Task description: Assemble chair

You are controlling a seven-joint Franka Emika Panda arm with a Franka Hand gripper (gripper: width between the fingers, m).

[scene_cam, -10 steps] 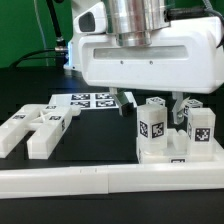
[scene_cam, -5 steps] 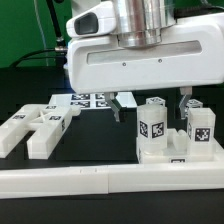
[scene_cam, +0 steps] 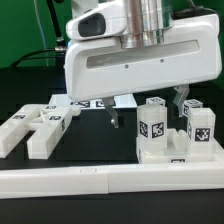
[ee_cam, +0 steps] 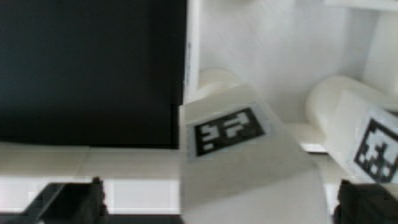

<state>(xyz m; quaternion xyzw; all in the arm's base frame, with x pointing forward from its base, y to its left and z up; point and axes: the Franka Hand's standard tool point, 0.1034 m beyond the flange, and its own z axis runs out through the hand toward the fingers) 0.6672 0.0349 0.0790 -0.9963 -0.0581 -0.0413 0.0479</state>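
Gripper point(scene_cam: 148, 112) fingers stand wide apart, gripping nothing, on either side of the left chair point(scene_cam: 165, 140) post's top at the exterior view's right. Loose chair pieces point(scene_cam: 38, 128) lie at that view's left, behind the white rail point(scene_cam: 90, 182).

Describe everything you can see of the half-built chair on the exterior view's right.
The half-built chair looks matte white plastic: a low blocky base carrying an upright post and a second post, each with a black-and-white tag. It stands upside down on the black table, just behind the long white rail.
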